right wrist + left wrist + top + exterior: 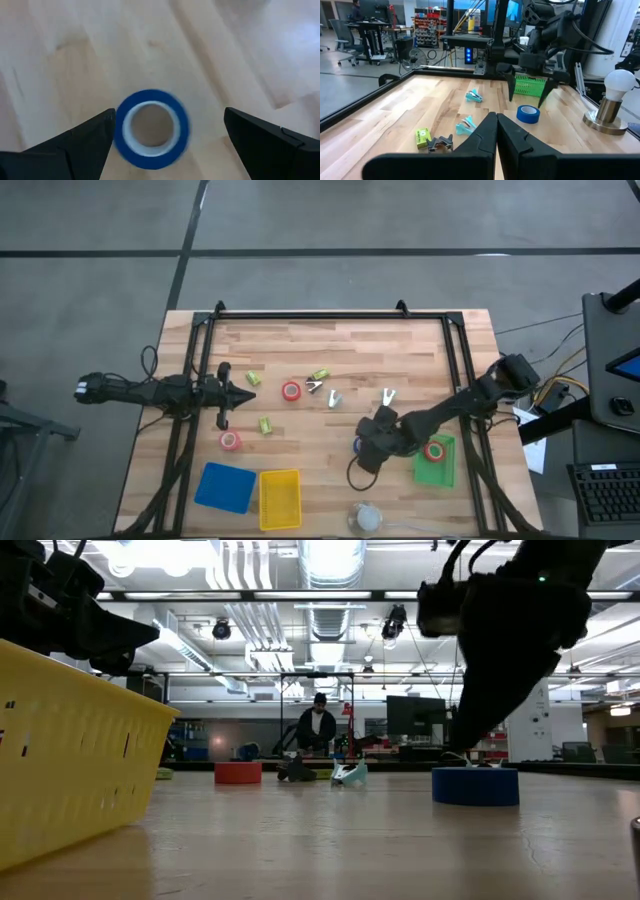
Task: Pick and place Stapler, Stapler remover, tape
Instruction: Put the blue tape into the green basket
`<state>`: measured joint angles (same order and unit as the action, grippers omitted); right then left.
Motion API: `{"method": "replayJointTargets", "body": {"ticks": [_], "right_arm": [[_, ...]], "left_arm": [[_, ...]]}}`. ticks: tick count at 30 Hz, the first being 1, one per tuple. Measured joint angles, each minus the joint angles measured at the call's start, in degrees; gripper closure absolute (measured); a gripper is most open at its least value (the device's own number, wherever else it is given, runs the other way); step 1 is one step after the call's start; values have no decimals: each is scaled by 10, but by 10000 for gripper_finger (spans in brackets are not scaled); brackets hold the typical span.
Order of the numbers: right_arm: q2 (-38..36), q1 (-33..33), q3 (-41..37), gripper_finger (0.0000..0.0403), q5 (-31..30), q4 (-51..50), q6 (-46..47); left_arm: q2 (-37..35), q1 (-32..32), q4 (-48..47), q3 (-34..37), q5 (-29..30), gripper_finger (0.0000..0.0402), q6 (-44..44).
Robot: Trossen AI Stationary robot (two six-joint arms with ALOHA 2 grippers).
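The blue tape roll (151,128) lies flat on the wood near the table's near right (357,446) (475,785). My right gripper (169,112) hovers over it, open and pointing down, one finger on each side and clear of it (527,92). One red tape roll (434,450) lies in the green basket (436,470). Two more lie flat on the table (291,391) (231,440). Teal-white staple removers (333,398) (387,395) and yellow-green staplers (265,424) (320,375) lie mid-table. My left gripper (250,395) waits shut at the left (496,120).
A yellow basket (280,498) and a blue tray (225,487) sit at the near edge. A light bulb on a base (367,518) stands near the right gripper. A black frame (330,315) rims the table. A person (318,725) stands far behind.
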<state>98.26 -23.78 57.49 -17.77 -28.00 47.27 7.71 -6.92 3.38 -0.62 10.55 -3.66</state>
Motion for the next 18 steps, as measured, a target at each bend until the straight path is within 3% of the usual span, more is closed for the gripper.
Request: {"method": "replayJointTargets", "body": {"ticks": [5, 18], "right_arm": [[31, 4, 5, 34, 28, 4, 1], [46, 18, 5, 35, 30, 20, -18]], "left_arm": [[1, 0, 0, 0, 0, 390, 0], [2, 0, -1, 0, 0, 390, 0]]}}
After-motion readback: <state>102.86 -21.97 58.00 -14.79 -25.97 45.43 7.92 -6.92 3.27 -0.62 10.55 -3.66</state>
